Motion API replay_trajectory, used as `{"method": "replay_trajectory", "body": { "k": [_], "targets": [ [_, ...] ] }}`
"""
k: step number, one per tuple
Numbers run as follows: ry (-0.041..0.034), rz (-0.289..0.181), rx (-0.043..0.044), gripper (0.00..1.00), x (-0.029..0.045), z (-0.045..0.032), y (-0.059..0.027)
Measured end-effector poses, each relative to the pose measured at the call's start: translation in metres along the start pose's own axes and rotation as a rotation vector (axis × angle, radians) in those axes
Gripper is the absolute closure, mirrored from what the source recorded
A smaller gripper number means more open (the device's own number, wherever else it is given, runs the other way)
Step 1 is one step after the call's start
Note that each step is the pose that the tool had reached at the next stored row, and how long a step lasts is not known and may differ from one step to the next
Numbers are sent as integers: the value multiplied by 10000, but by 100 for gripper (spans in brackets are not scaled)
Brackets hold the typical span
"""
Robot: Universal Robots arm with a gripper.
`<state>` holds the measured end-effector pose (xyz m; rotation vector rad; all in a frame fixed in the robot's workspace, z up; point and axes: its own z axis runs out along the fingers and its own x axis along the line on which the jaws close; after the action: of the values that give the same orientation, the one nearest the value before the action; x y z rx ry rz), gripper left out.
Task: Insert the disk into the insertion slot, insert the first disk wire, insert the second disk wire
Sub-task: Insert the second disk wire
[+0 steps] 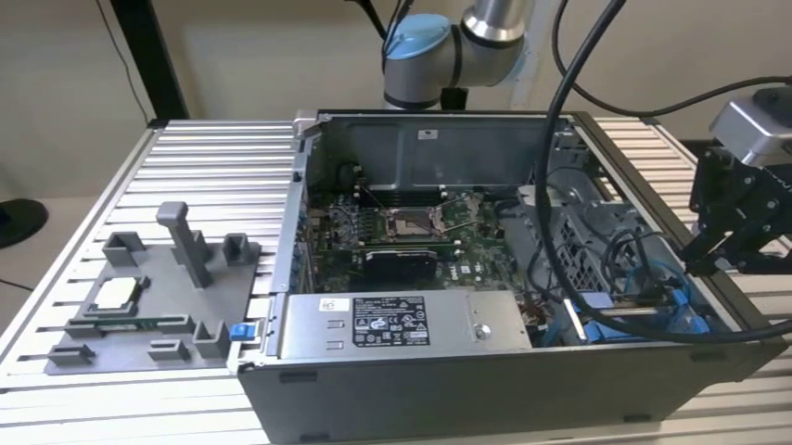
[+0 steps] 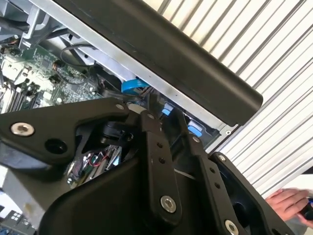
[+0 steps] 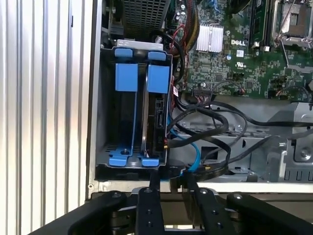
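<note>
**Disk sitting in bay; pincer hanging released at case rim**

The disk (image 3: 157, 122) is standing on edge inside the insertion slot (image 3: 105, 122), with its blue carrier tab (image 3: 159, 78) lying beside a matching blue rail (image 3: 128, 78). A blue cable (image 3: 194, 152) and black cables (image 3: 215, 129) are looping just beside the disk. The gripper (image 3: 171, 172) is hovering at the rim of the computer case (image 1: 495, 389) near the slot, with its fingers parted and gripping nothing. In the second wrist view a person's hand (image 2: 286, 203) is showing beyond the case.
</note>
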<state>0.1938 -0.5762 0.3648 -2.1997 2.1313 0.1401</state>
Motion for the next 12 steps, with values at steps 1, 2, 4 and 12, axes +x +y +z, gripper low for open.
{"method": "replay_trajectory", "body": {
  "k": [1, 2, 4, 12],
  "targets": [
    [-1, 0, 0, 0, 0, 5, 0],
    [-3, 0, 0, 0, 1, 8, 0],
    [-5, 0, 1, 0, 2, 14, 0],
    [-4, 0, 0, 100, 4, 27, -1]
  ]
}}
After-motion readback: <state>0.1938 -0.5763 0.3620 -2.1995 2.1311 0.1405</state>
